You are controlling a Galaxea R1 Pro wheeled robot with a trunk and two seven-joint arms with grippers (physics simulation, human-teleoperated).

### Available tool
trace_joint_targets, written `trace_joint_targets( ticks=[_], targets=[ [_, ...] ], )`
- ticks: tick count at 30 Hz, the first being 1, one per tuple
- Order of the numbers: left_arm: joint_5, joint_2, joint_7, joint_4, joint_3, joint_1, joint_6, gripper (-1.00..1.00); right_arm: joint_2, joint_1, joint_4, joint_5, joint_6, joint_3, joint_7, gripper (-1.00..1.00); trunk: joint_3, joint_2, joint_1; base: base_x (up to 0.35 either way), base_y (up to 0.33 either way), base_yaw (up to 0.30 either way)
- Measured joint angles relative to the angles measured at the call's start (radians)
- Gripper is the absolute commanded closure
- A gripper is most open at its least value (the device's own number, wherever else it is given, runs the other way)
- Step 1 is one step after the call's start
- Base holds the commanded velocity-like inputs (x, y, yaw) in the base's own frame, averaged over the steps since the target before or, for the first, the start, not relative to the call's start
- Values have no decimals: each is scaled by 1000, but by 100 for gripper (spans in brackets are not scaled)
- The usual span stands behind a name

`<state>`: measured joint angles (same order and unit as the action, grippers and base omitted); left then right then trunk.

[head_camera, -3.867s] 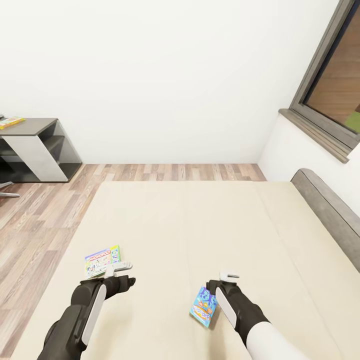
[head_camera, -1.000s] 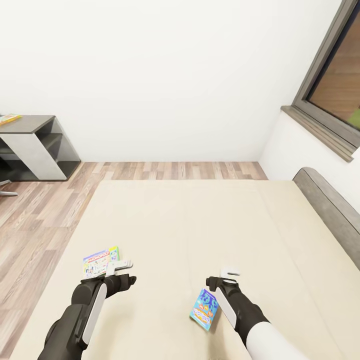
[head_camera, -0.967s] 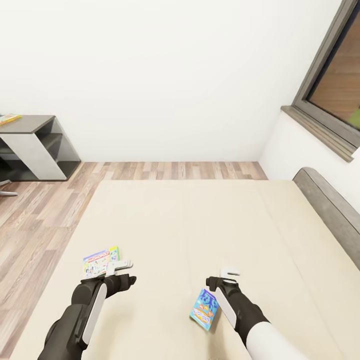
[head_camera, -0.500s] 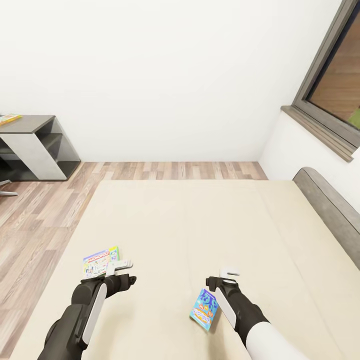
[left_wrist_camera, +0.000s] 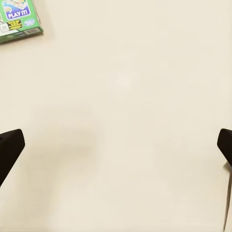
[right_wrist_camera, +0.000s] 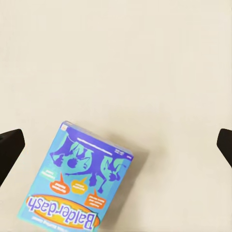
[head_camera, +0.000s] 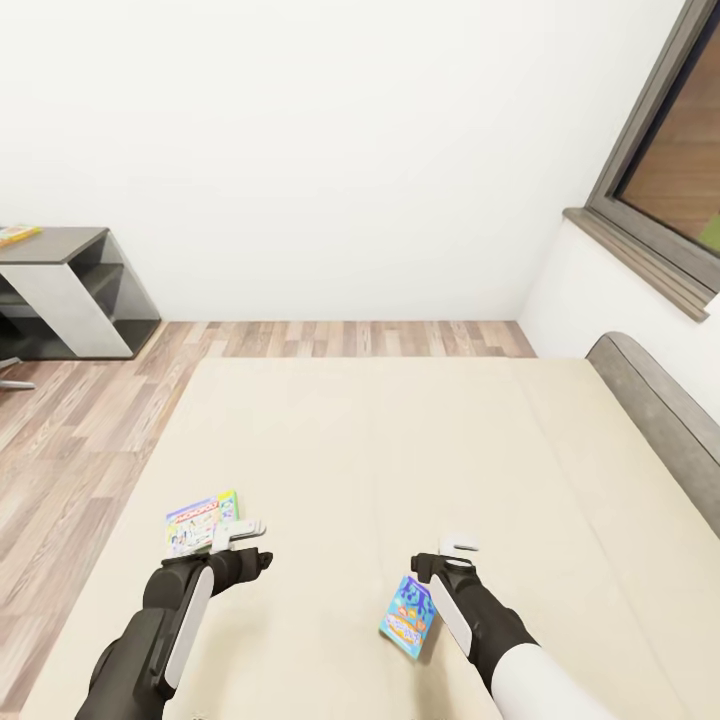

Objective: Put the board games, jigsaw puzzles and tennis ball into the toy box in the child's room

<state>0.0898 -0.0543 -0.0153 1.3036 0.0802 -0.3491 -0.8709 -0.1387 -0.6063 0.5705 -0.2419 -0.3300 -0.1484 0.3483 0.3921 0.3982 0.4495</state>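
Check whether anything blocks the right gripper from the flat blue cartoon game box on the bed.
Nothing visible does: the right gripper hangs open over bare cream mattress, with the blue game box lying flat beside it, uncovered.

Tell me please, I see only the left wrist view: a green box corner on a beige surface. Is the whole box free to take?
Observer: Yes. In the head view the green game lies flat on the bed, nothing on it, near the bed's left edge.
Operator: Where is my left pincer compared to it?
Observer: The left pincer hangs open just right of the game, not touching it.
Operator: Is there another game nearby?
Observer: Yes, a blue game lies beside the right pincer; its lid reads "Balderdash".
Operator: Is that pincer holding it?
Observer: No. Its fingers are spread wide in the right wrist view and the box lies on the mattress between them, untouched.
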Motion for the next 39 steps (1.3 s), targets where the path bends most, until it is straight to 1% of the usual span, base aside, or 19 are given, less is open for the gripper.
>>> trace_joint_targets(
  ticks=[39],
  targets=[
    [0,2,0,-1,0,0,0,-100,0,-1,0,-2,-3,0,-1,-100,62,0,0,0,0,0]
  ],
)
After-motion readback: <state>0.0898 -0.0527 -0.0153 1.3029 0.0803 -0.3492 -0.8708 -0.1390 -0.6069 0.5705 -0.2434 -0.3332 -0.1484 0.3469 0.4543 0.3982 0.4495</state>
